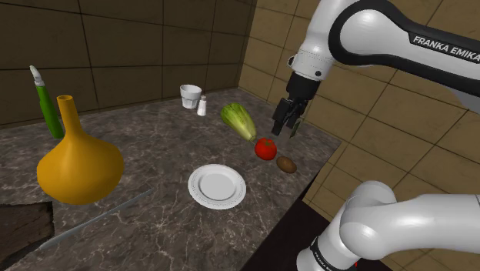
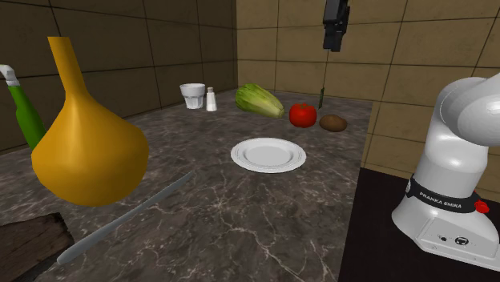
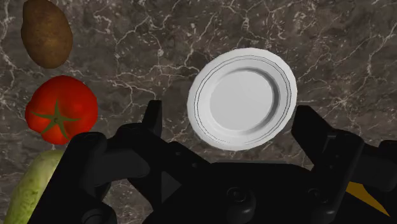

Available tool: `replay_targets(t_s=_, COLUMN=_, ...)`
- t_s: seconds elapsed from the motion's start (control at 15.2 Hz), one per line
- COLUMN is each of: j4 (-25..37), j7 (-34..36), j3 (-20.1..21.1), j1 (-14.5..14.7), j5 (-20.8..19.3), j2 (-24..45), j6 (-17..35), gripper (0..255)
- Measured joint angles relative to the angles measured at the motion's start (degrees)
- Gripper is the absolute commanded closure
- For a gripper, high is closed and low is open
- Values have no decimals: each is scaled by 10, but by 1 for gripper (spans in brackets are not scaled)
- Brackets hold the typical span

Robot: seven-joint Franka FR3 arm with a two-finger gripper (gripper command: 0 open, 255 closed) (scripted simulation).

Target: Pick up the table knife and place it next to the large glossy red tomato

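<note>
End effector (image 1: 285, 128) (image 2: 331, 46) (image 3: 229, 121): hangs in the air above the dark marbled worktop (image 1: 154, 138) (image 2: 240, 208), over the tomato side of the white plate (image 1: 218, 185) (image 2: 268, 155) (image 3: 243, 98). Stands wide open, black fingers (image 3: 153, 121) well apart, and grips nothing. Frames the plate far below between them in the wrist view.

Table knife (image 1: 96, 218) (image 2: 127, 215): lies flat on the worktop, well apart from the plate, on the side away from the tomato. Looks grey, long and slim. Runs at a slant past the foot of a bulbous orange vase (image 1: 77, 163) (image 2: 86, 148) and ends just beside a dark board (image 1: 21, 225) (image 2: 30, 244) – touching it or not, cannot tell.

Glossy red tomato (image 1: 265, 148) (image 2: 303, 114) (image 3: 62, 109): sits upright near the plate, apart from it, green stalk star on top. Has a brown potato (image 1: 286, 164) (image 2: 333, 122) (image 3: 46, 33) just beside it on one side and a pale green lettuce head (image 1: 238, 121) (image 2: 259, 100) (image 3: 28, 188) on the other – all three across the plate from the knife.

Beyond the plate, toward the tiled wall: a white cup (image 1: 191, 95) (image 2: 192, 94) with a small shaker (image 1: 203, 105) (image 2: 211, 99) beside it. Farther from the plate than the vase: a green bottle (image 1: 48, 109) (image 2: 24, 114), standing upright.
</note>
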Motion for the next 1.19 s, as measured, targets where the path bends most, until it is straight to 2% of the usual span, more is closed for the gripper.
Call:
replay_targets(t_s=0.13, j4=-4, j7=12, j3=6, j1=-1, j5=7, j2=1, j6=4, gripper=0)
replay_targets(t_s=0.33, j4=-31, j7=83, j3=37, j1=-8, j5=43, j2=-7, j6=24, gripper=0)
replay_targets(t_s=0.59, j4=-64, j7=196, j3=95, j1=-14, j5=106, j2=-2, j6=67, gripper=0)
replay_targets(t_s=1.19, j4=-78, j7=440, j3=232, j1=-38, j5=233, j2=80, j6=201, gripper=0)
